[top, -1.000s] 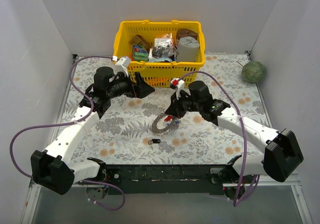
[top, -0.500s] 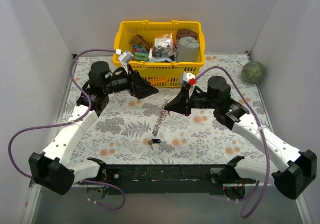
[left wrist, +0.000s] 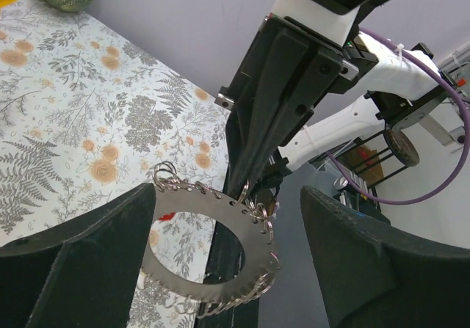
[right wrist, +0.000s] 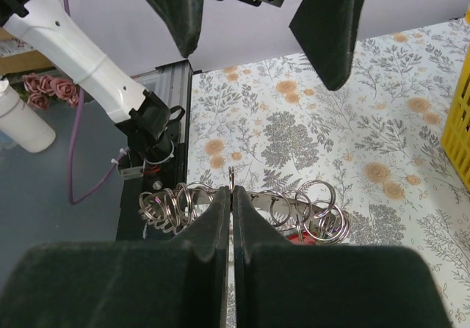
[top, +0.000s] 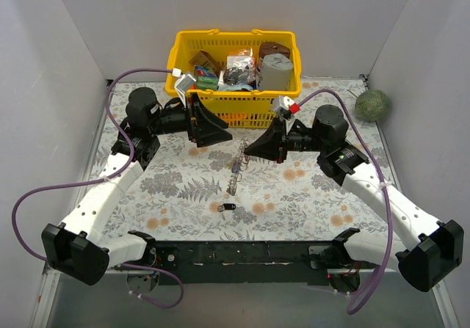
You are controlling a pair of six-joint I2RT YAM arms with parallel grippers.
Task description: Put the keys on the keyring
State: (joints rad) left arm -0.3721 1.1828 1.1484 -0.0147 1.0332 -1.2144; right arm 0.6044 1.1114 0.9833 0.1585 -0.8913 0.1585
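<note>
Silver-gold keyring (top: 236, 168) is off the table (top: 169, 188), hanging edge-on from the right gripper (top: 248, 152) around mid-table, just near of the yellow basket (top: 183, 53).

Right jaws are pressed together on the ring's top rim. On the right wrist cam, the fingertips (right wrist: 220, 203) meet with the plate's thin edge between them. A row of small wire loops fans out on both sides. There's a bit of red under the loops; I cannot tell what it is.

Left gripper (top: 219, 136) is spread wide and holds nothing. It sits just left and far of the ring, pointed at it, roughly facing the right gripper. On the left wrist cam I see the ring face-on: a flat plate with a big centre hole and loops all round the rim. It's framed between my two left fingers (left wrist: 81, 269). Its loops come very close to the left one, and I cannot tell if they touch. The other finger is well apart from it.

Keys (top: 228, 208) are on the floral cloth, near side of the ring and almost straight below it in the overhead view. Neither gripper is touching them. I can make out a black head and a metal blade. They're too small for me to count them or see any other colours.

Basket is at the far edge, full of packets and a grey can. Green ball (top: 372, 105) is far right, well apart from both arms.
</note>
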